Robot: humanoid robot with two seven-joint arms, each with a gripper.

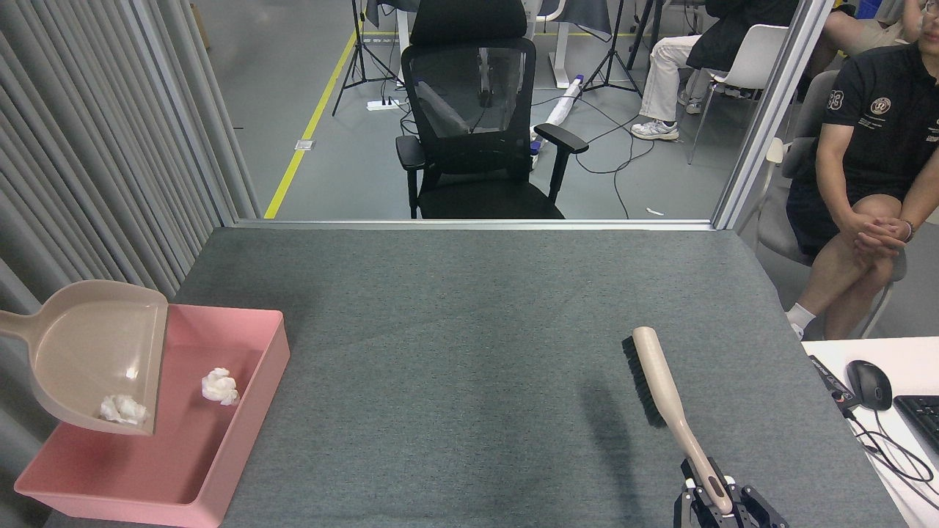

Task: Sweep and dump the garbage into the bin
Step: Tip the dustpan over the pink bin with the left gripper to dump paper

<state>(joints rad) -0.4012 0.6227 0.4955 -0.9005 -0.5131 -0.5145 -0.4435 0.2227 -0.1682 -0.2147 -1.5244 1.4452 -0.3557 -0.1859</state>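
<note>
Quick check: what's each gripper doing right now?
Left: not in view; only the dustpan handle runs off the left edge.
Right gripper: shut on the brush handle.

Place: you are looking at a robotics lab or open office | Worktop (469, 352): grey felt, inside a partitioned test bay | Beyond: black mesh office chair (477, 125), tripod stands (359, 59), power strip (384, 105), floor cables, yellow floor line (308, 125) | Right: seated person (866, 169), desk with mouse (869, 385) and keyboard (926, 419)
</note>
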